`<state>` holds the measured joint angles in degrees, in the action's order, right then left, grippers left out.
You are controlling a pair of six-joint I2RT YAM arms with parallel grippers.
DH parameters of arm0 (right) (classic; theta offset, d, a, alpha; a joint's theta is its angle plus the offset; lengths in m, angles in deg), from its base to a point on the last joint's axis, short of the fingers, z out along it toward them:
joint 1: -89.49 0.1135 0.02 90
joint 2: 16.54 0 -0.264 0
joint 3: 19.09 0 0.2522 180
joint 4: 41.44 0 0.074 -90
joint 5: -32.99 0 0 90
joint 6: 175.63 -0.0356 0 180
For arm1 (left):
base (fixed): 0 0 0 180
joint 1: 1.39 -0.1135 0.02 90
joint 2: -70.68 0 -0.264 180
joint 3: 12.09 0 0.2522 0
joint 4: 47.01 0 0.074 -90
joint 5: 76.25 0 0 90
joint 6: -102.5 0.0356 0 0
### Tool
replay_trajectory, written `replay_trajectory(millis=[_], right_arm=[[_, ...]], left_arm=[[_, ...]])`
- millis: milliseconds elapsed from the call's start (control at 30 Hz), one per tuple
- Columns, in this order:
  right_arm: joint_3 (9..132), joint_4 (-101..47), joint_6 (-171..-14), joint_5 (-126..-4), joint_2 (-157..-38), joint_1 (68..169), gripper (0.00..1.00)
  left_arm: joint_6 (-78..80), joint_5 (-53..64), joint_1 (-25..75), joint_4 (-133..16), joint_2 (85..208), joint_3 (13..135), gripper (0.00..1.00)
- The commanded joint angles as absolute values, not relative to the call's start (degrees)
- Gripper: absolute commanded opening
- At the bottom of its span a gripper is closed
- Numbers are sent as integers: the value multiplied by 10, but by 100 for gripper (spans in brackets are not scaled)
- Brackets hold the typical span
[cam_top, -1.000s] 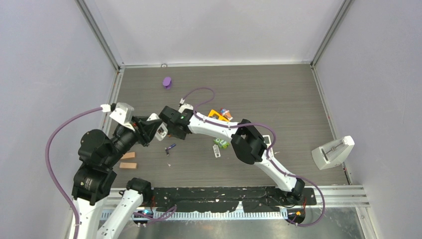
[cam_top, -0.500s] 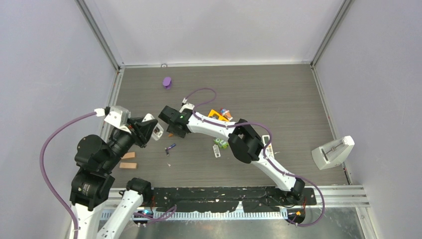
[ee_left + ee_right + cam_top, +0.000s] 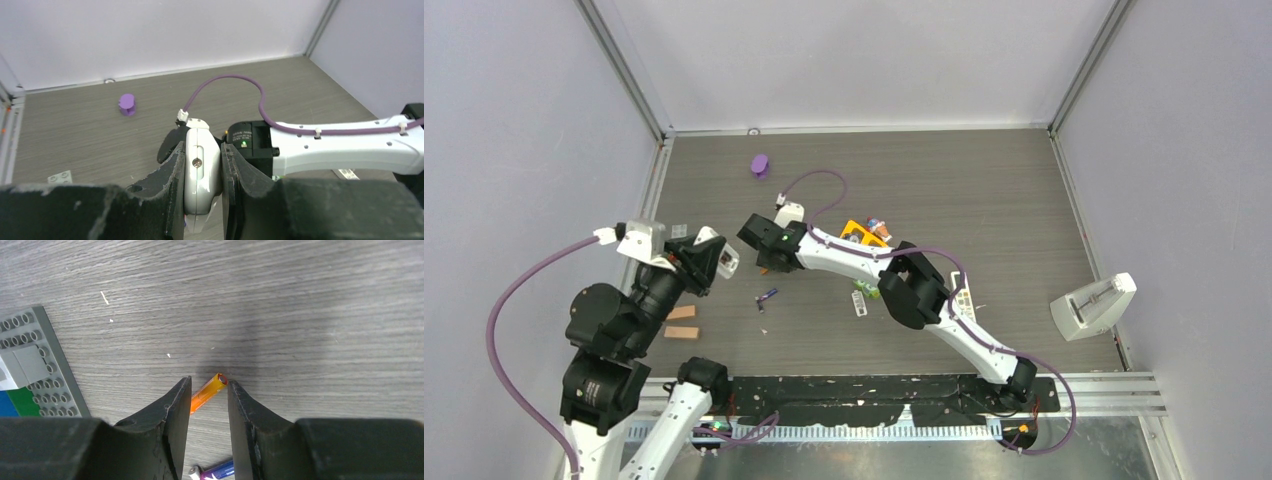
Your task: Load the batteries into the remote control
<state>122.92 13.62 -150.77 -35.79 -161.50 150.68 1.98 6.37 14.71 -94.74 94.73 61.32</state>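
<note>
My left gripper [image 3: 202,150] is shut on the white remote control [image 3: 200,165], clamped edge-on between both fingers and held above the table at the left [image 3: 722,260]. My right gripper [image 3: 207,382] is down at the table with its jaws open but narrow. The orange battery [image 3: 207,391] lies slanted on the wood between them, its red end at the right finger and its other end behind the left finger. A purple battery [image 3: 217,472] lies just nearer the arm, also seen from above [image 3: 767,296]. The third battery lies beside it.
A purple plug-like piece [image 3: 760,165] sits at the back left. Two wooden blocks [image 3: 682,322] lie near the left arm. An orange piece [image 3: 860,233], a green block [image 3: 869,289] and a white strip [image 3: 859,303] lie under the right arm. A grey studded plate [image 3: 45,365] lies left of the right gripper.
The left arm has drawn back to the left with the remote. The right gripper has come down a little and its jaws have narrowed round the orange battery.
</note>
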Motion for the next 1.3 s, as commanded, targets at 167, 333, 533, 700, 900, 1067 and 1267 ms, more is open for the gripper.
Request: replay_trajectory(millis=[167,333,533,700,900,1067,1267], right_arm=[[1257,145,-1344,-301,-1673,1518,36],[1262,137,-1263,-298,-1669,1523,36],[1234,119,-1209,-295,-1646,1531,27],[1143,59,-1126,-320,-1584,1531,15],[1023,-22,-1035,-353,-1505,1514,10],[911,-81,-983,-433,-1444,1492,29],[881,-67,-981,-471,-1435,1478,54]], left_arm=[[0,132,145,-875,910,625,0],[-5,132,145,-875,910,621,0],[-12,132,145,-875,908,616,0],[-19,132,145,-879,908,610,0],[-36,126,145,-881,909,595,0],[-65,109,145,-879,915,573,0],[-94,110,145,-874,918,545,0]])
